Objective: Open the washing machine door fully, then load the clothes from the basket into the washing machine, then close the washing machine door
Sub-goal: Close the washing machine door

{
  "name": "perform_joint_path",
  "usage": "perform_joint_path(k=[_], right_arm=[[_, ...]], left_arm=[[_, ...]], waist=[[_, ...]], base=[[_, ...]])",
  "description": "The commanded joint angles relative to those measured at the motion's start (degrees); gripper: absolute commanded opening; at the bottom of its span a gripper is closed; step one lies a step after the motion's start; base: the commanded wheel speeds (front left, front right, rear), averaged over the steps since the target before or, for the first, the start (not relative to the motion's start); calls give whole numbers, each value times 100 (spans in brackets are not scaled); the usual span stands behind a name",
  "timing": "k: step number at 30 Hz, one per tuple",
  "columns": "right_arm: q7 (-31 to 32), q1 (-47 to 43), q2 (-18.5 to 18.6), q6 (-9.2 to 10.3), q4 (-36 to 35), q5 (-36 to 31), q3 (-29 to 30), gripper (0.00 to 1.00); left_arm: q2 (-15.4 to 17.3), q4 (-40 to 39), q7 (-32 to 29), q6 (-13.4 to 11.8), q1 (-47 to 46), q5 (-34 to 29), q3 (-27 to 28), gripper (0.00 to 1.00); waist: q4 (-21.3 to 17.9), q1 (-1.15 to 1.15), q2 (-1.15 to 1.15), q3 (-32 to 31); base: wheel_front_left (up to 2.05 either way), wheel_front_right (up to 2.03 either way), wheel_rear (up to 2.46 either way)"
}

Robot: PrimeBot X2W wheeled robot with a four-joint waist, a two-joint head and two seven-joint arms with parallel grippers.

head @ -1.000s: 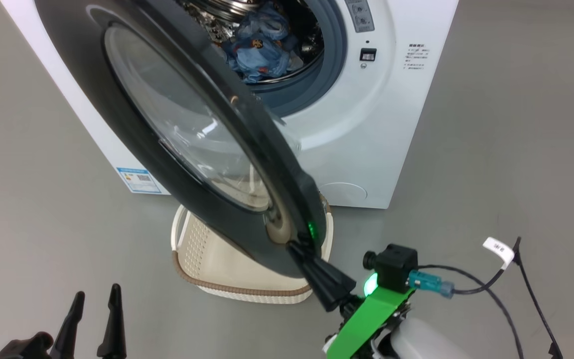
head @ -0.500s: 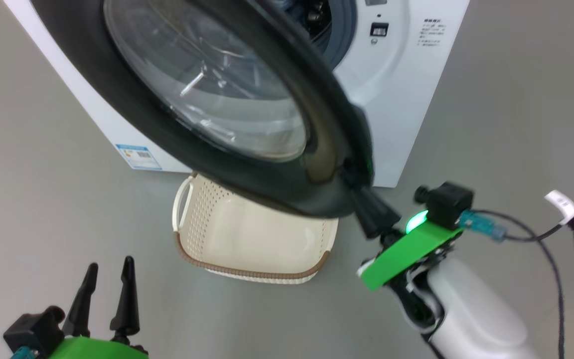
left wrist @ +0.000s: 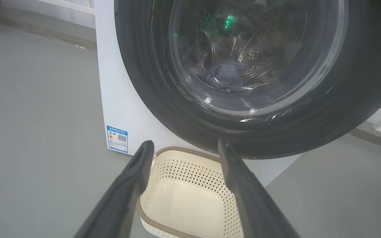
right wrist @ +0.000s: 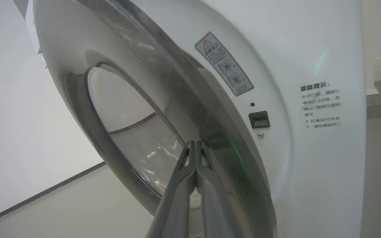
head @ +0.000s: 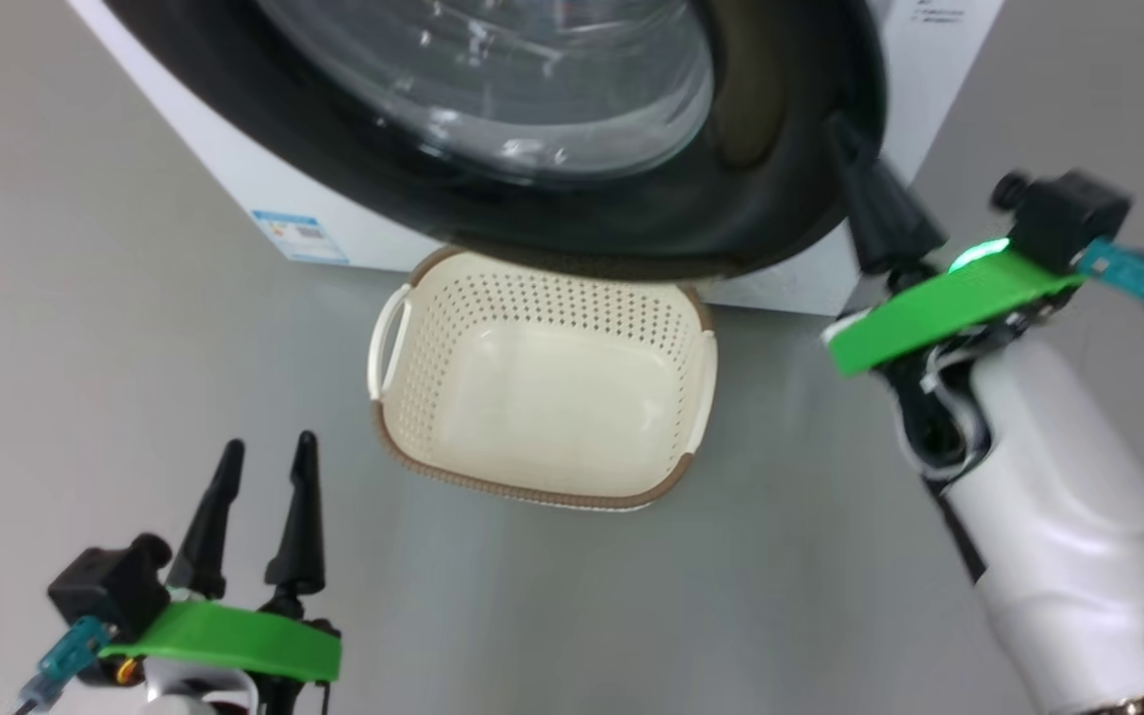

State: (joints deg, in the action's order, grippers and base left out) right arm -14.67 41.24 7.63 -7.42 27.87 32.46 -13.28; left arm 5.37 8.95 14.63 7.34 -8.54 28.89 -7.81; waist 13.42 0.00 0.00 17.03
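Observation:
The washing machine door [head: 632,228], black-rimmed with a bulging glass window, stands partly open in front of the white washing machine [head: 234,169]. My right gripper [head: 842,139] is shut, its tips pressed against the door's right rim; the right wrist view shows the closed fingertips [right wrist: 195,145] on that rim and a wide gap to the machine's front [right wrist: 309,49]. Bluish clothes [left wrist: 225,71] lie in the drum, seen through the glass. The cream basket [head: 542,397] sits empty on the floor under the door. My left gripper [head: 267,447] is open at the lower left, holding nothing.
The latch slot [right wrist: 259,119] on the machine's front panel is uncovered. A blue label sticker [head: 299,233] marks the machine's lower left. Bare grey floor [head: 85,397] surrounds the basket. A cable runs from my right wrist camera [head: 1138,278].
The door has swung from wide open to partly open, with my shut right gripper moving up and right along with its rim. The head camera has shifted too. The left gripper stays open.

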Motion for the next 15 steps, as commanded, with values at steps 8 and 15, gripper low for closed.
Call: perform_joint_path(k=[8,15], right_arm=[[-33,767,-58,-7,96,-189,603,0],[-33,1184,-55,-7,183,-361,940,0]], left_arm=[[51,-198,37,14,-421,65,-85,100],[56,-222,37,14,-595,89,-186,100]], waist=[[380,0,0,432],[494,0,0,609]], base=[[0,0,0],[0,0,0]])
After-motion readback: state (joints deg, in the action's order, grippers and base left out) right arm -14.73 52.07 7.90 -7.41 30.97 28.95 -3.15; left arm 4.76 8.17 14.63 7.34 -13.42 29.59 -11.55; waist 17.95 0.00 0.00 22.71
